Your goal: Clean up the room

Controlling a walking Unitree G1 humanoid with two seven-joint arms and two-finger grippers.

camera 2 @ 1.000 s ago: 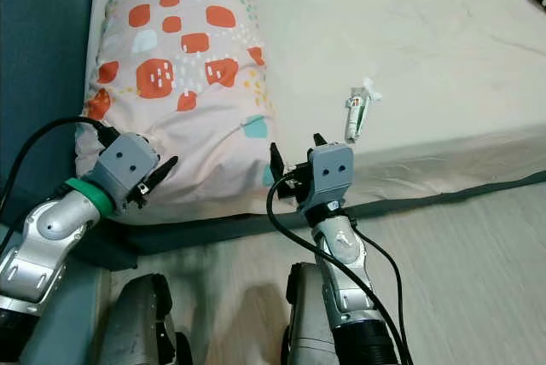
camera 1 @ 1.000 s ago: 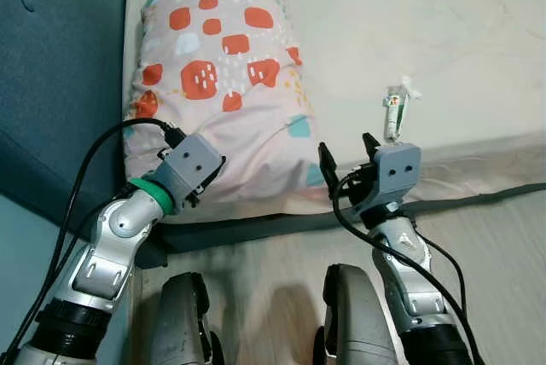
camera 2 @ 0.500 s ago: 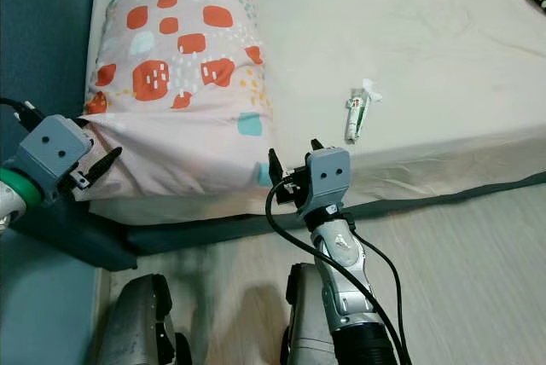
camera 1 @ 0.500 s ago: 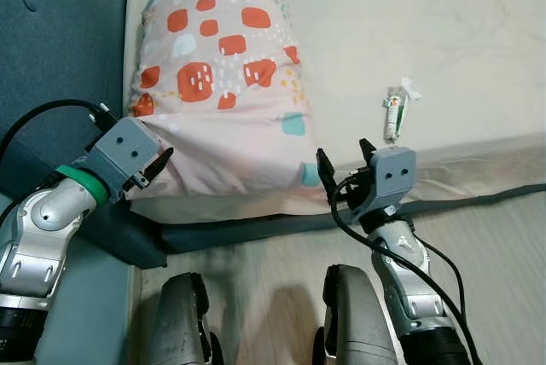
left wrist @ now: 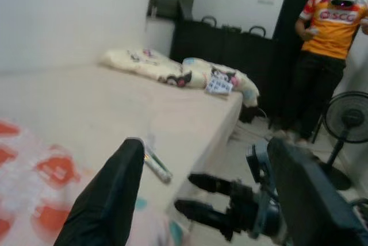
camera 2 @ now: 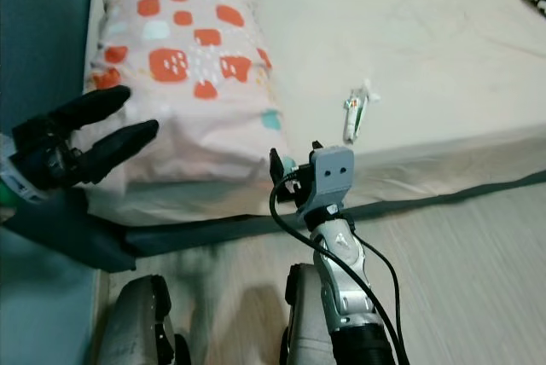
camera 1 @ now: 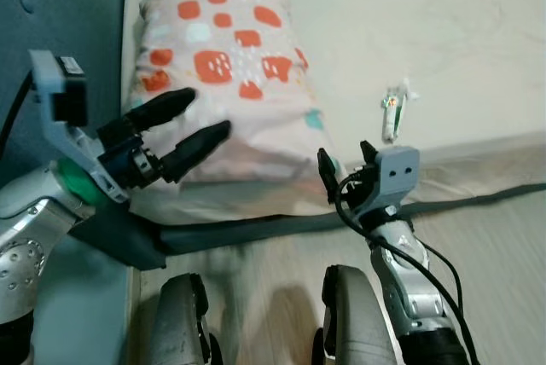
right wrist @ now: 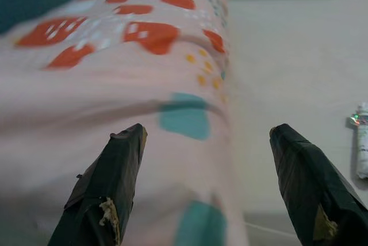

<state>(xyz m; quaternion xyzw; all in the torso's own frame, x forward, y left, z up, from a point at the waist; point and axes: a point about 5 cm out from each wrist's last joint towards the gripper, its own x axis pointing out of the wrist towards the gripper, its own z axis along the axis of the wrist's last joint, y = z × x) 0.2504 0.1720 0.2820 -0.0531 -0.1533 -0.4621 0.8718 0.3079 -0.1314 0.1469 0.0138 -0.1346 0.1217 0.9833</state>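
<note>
Left eye view: pillow point(camera 1: 235, 92) upper centre, on bed point(camera 1: 444, 32); small wrapper point(camera 1: 392, 111) centre right, long axis running up-frame. Right gripper point(camera 1: 348, 169) lower centre, spread wide, empty, wrapper up and right of it (judged nearer arm). Left gripper point(camera 1: 183, 130) at left, fingers parted, empty, beside pillow's edge.

Right eye view: same layout.

Left wrist view: wrapper point(left wrist: 156, 164) centre, between fingers.

Right wrist view: pillow corner between fingers, wrapper point(right wrist: 361, 148) far right.

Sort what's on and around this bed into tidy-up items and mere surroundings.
Tidy-up items:
- patterned pillow
- small tube on the mattress

Surroundings:
- blue headboard
- far bedding pile
- standing fan
- person watching
</note>
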